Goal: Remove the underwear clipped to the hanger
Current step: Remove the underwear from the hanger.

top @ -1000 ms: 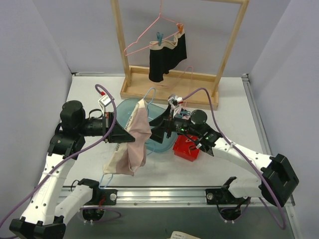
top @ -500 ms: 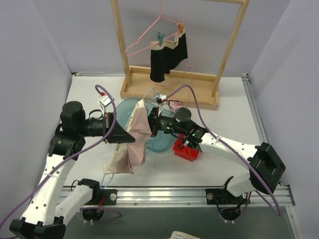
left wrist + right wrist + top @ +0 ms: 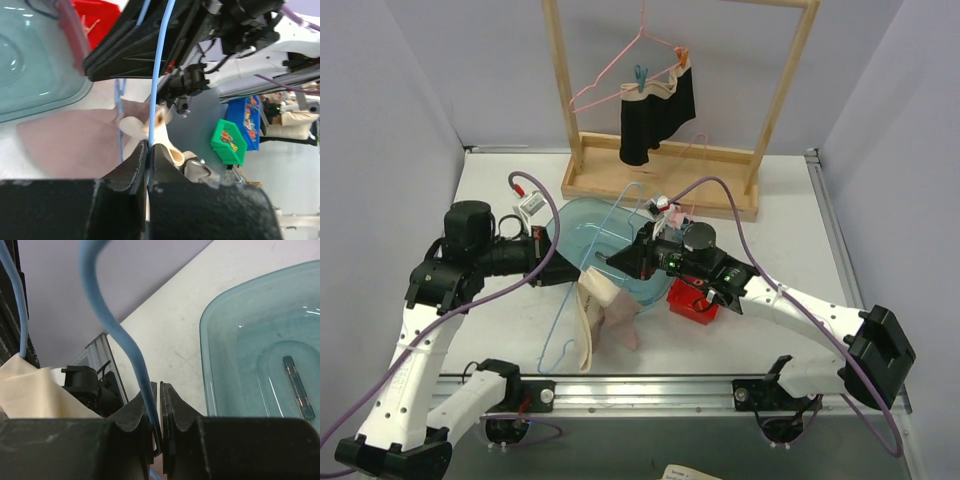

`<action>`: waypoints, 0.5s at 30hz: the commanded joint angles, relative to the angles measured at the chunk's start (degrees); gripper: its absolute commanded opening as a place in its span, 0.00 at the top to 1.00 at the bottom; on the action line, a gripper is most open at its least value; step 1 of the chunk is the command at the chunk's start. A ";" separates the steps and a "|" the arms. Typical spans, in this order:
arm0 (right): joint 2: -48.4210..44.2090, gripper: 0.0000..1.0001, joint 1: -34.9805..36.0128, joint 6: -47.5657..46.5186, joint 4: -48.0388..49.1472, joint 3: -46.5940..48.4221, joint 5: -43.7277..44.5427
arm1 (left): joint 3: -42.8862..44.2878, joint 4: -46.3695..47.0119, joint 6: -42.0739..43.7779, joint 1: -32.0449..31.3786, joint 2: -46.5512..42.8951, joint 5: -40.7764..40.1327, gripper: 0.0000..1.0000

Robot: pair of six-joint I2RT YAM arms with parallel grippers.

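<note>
Change, R arm: the right gripper (image 3: 159, 390) stood wide open a sec ago, just right of the cloth. It's now moved in and shut on the blue hanger (image 3: 159, 75).
Change, hanger: was upright at frame centre in the top view. It's now tipped, w/ its lower wire running toward bottom left.
Change, cloth: the pink underwear (image 3: 607, 305) has dropped from gripper height to lower centre, below both grippers and near the table.
Meaning: both arms now have the wire, so the hanger is braced. Prob. a set-up for pulling the cloth free; removal not done yet.
L gripper: the left gripper (image 3: 148, 150) has its jaws pinched tight on the blue wire, no gap showing.
R gripper: jaws closed on the same wire, on the bend next to the hook; the wire is all it holds.
Pink pair: hangs off the hanger, cream waistband to the left. Clip not visible, so can't tell if it's still attached.
Black pair: the black underwear (image 3: 655, 115) is at top centre, clipped to a pink hanger (image 3: 605, 72) on the wooden rack (image 3: 563, 100), untouched.
Nearby: a teal tub (image 3: 580, 225) sits at centre under the grippers.
</note>
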 commanded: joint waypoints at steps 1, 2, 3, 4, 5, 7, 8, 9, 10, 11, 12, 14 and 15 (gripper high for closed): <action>-2.48 1.00 -0.89 -1.11 0.89 0.46 3.08 | 1.83 -6.85 3.89 0.18 0.19 -7.23 0.98; -2.65 1.00 -0.98 -1.20 0.37 0.55 3.52 | 2.18 -7.55 4.06 0.18 -0.07 -8.20 0.97; -2.83 1.00 -1.24 -1.20 0.01 0.37 3.87 | 2.54 -8.00 4.41 0.18 -0.24 -9.16 0.97; -2.92 1.00 -1.68 -1.12 -0.16 0.28 4.75 | 3.50 -8.17 4.68 0.18 -0.59 -11.35 0.97; -3.00 1.00 -1.86 -1.12 -0.60 0.46 5.62 | 3.85 -8.78 4.85 0.18 -0.68 -12.24 0.98; -3.01 1.00 -2.65 -0.85 -2.71 0.90 8.86 | 5.34 -9.31 4.86 0.18 -1.39 -16.70 0.97; -3.18 1.00 -2.74 -0.77 -3.50 1.07 11.06 | 5.87 -9.93 4.77 0.18 -1.74 -18.64 0.97; -3.44 1.00 -2.65 -0.42 -5.25 1.07 13.43 | 6.31 -10.28 4.68 0.27 -2.17 -20.32 0.93; -3.45 1.00 -2.91 0.46 -6.83 1.60 16.15 | 6.58 -10.55 4.68 0.27 -2.53 -21.81 0.87; -3.62 1.00 -2.92 0.73 -8.67 2.04 22.10 | 6.76 -10.55 4.51 0.27 -3.40 -24.61 0.74; -3.79 1.00 -2.92 0.90 -11.48 2.39 23.98 | 6.76 -10.64 4.16 0.27 -3.93 -25.69 0.63; -4.06 1.00 -3.00 1.43 -12.82 2.83 26.97 | 6.06 -9.68 3.63 0.27 -5.16 -26.40 0.46; -4.06 1.00 -3.00 1.52 -12.82 2.83 26.73 | 5.53 -9.15 3.36 0.18 -6.12 -25.62 0.39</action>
